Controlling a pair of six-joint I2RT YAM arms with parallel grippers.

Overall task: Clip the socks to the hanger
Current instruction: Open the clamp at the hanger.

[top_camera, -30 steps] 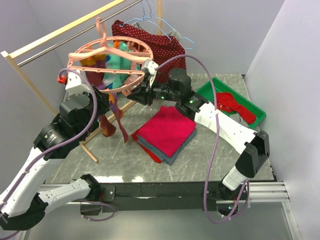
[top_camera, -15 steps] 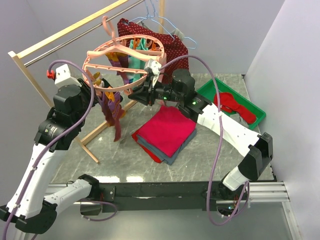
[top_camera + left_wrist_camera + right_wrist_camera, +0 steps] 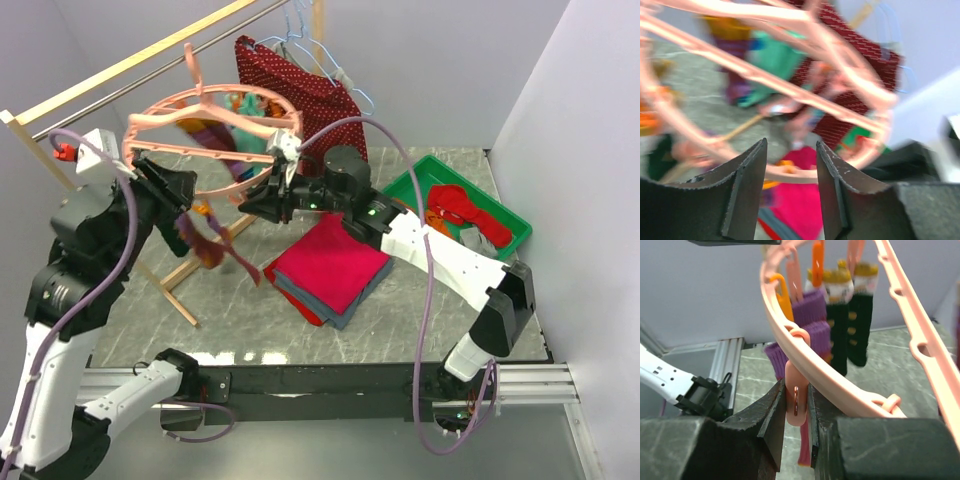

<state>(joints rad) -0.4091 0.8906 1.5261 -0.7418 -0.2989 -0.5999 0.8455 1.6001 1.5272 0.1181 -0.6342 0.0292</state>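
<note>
The right gripper (image 3: 796, 410) pinched a pink clip (image 3: 796, 390) on the hanger (image 3: 910, 320), whose ring hung just beyond the open left gripper (image 3: 790, 167).

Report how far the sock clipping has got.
Done: purple socks and dark dotted socks hang clipped on the pink hanger. In hand: the right gripper is shut on a pink clip at the rim; the left gripper is open and empty. Left: red socks, it seems, lie in the green bin.
</note>
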